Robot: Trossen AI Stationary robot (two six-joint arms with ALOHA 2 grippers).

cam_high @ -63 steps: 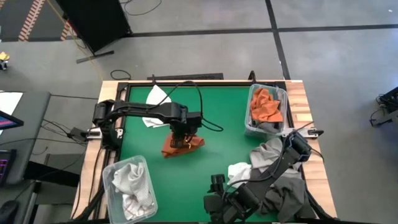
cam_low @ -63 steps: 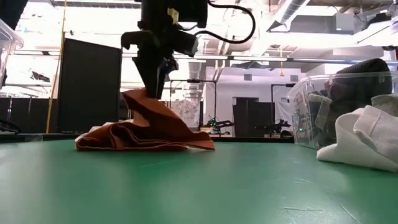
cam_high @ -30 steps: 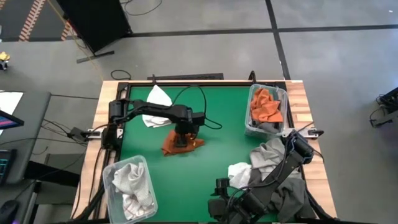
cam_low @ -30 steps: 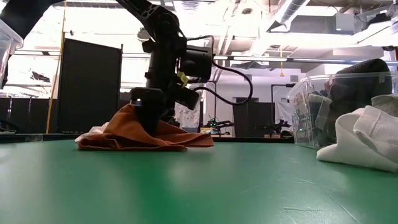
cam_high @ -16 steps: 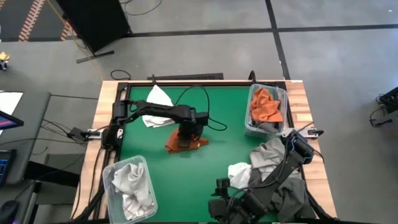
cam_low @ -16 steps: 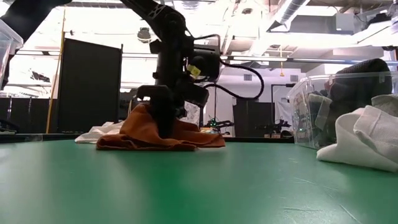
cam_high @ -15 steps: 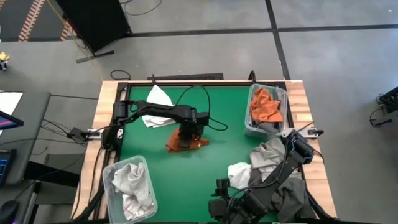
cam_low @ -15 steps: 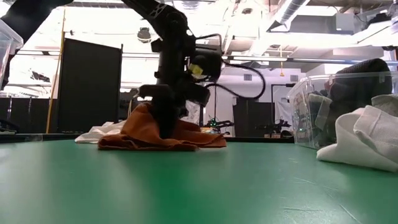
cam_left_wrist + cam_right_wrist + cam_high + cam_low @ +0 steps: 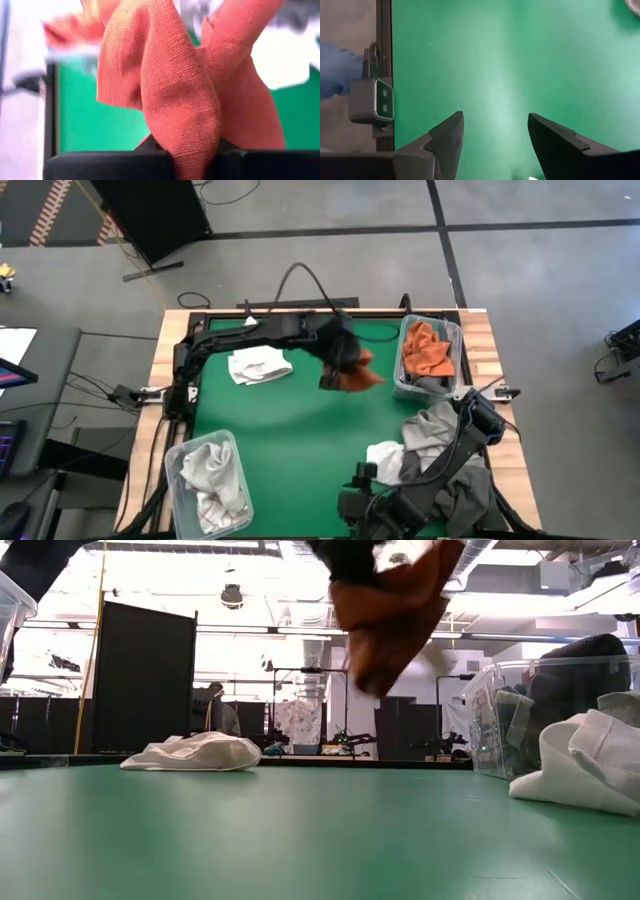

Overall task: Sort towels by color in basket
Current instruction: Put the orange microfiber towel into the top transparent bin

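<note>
My left gripper [image 9: 343, 368] hangs high over the table's far middle, shut on a rust-orange towel [image 9: 180, 90]. The towel [image 9: 395, 610] dangles clear of the green table [image 9: 300, 440], a little left of the far right basket [image 9: 405, 380], which holds orange towels [image 9: 428, 350]. A white towel [image 9: 258, 365] lies crumpled at the far left. My right gripper [image 9: 495, 120] waits open near the table's near edge, over bare green, with nothing between its fingers. My left gripper pinches a bunched fold of the orange towel [image 9: 192, 150] between its two fingers, several layers together. The fingers slant downward from above. The towel is lifted clear and hangs slack below the gripper in loose folds.
A clear basket [image 9: 172, 470] at the near left holds white and light grey towels. A heap of grey towels [image 9: 435, 430] and a white towel [image 9: 385, 455] lies at the near right, under my right arm. The table's middle is bare green.
My left gripper has taken hold of the orange towel, risen steeply with it and swung toward the far right basket. The towel has gone from a heap on the table to hanging clear. The white towel has stayed where it was.
</note>
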